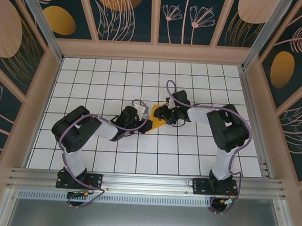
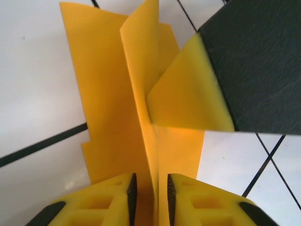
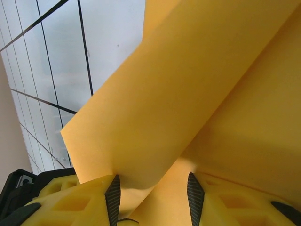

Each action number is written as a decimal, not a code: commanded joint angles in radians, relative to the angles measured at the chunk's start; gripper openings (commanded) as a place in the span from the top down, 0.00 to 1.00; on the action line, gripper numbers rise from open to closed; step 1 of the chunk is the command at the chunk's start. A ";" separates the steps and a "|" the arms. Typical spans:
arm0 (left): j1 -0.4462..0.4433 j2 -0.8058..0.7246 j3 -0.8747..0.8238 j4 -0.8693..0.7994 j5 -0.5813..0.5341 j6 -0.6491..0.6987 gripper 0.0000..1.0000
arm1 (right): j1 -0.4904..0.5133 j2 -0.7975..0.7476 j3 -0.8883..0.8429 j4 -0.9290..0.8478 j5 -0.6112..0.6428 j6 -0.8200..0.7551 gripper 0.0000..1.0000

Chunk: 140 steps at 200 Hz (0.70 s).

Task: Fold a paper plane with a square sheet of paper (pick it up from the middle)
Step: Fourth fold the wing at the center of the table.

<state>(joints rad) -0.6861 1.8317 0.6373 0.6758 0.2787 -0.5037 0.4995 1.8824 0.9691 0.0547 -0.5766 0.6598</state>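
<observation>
The orange-yellow square sheet of paper (image 1: 157, 117) lies folded into a small pointed paper plane form at mid-table, between both grippers. In the left wrist view the paper (image 2: 106, 94) has flat flaps on the tiles and an upright centre ridge. That ridge stands between the pads of my left gripper (image 2: 149, 183), which is open with a thin gap on each side. A yellow finger of the right gripper (image 2: 188, 96) touches the ridge from the right. My right gripper (image 3: 150, 186) is partly open, with a curved flap of the paper (image 3: 188, 94) lying loose between its pads.
The white tiled table (image 1: 117, 80) stretches all round the paper. Patterned walls with pale wooden posts (image 1: 144, 51) close in the back and sides. A metal rail (image 1: 147, 182) carrying both arm bases runs along the near edge.
</observation>
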 commanded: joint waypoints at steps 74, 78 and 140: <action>0.034 -0.166 0.046 -0.157 -0.055 -0.067 0.62 | -0.002 0.074 0.021 -0.148 0.167 -0.017 0.54; 0.034 -0.164 0.047 -0.160 -0.059 -0.074 0.62 | -0.002 0.075 0.020 -0.149 0.168 -0.018 0.55; 0.034 -0.147 0.051 -0.102 0.087 -0.137 0.70 | -0.001 0.106 0.042 -0.226 0.209 -0.015 0.54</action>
<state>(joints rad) -0.6563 1.6775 0.6682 0.5423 0.2604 -0.6056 0.5053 1.9049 1.0279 -0.0395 -0.5350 0.6613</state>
